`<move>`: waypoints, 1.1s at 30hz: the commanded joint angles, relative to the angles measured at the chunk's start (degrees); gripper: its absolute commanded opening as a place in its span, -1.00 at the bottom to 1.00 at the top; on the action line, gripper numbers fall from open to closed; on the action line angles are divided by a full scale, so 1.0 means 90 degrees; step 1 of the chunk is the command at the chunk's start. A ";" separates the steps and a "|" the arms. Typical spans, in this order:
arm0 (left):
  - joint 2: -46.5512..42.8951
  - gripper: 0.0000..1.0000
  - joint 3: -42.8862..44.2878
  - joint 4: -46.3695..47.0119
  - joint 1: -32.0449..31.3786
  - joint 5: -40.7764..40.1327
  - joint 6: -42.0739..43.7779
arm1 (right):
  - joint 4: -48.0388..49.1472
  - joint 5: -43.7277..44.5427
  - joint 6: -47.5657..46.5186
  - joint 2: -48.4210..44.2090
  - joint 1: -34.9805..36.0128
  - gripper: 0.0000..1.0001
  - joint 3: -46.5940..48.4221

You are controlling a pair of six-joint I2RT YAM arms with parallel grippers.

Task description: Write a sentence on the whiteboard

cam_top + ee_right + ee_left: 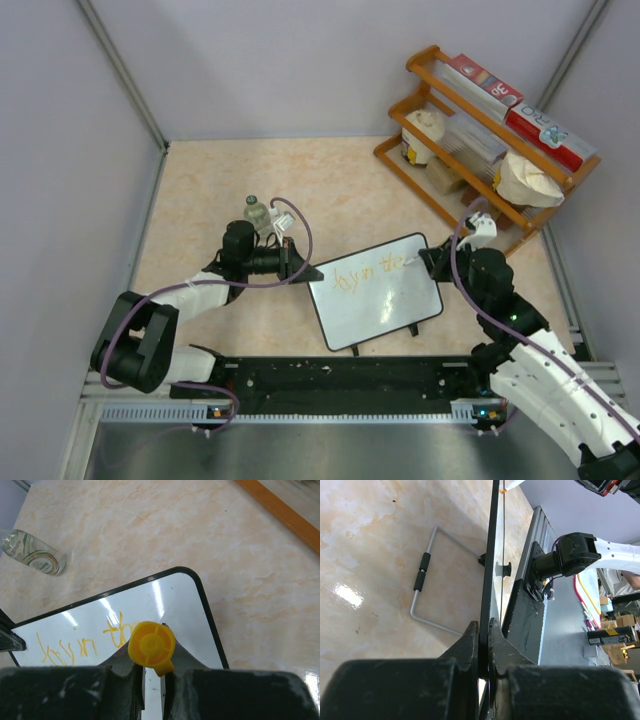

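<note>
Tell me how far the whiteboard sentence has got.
Done: one line of orange writing runs across the top of the whiteboard. In hand: the left hand clamps the board's left edge while the right hand holds a yellow-capped marker at the line's end. Left: whatever remains of the sentence; the lower board is blank.

Glossy table and whiteboard, matt black jaws, wooden rack.
Table (200,190) is smooth, polished stone-look laminate in beige with bright glare spots. Whiteboard (390,300) has a glossy white face showing reflection streaks and a thin black plastic frame; the sentence (365,272) is thin, streaky orange ink. Wire stand (427,575) under the board is bare grey metal rod with black rubbery sleeves. Jaws on both arms are matt black plastic, slightly grainy. Marker (151,646) end is smooth yellow plastic. Bottle (34,552) is clear shiny plastic. Rack (282,512) is orange-brown varnished wood.
</note>
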 commanded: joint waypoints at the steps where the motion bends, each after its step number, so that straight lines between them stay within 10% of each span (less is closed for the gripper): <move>1: 0.0171 -1.00 -0.0180 -0.0414 -0.0008 -0.0829 0.0873 | -0.0025 -0.0006 -0.0097 -0.0380 -0.0102 -1.00 0.0279; 33: 0.0161 -1.00 -0.0209 -0.0375 0.0001 -0.0820 0.0854 | 0.0170 -0.1461 -0.0175 -0.0568 0.0015 -1.00 0.0474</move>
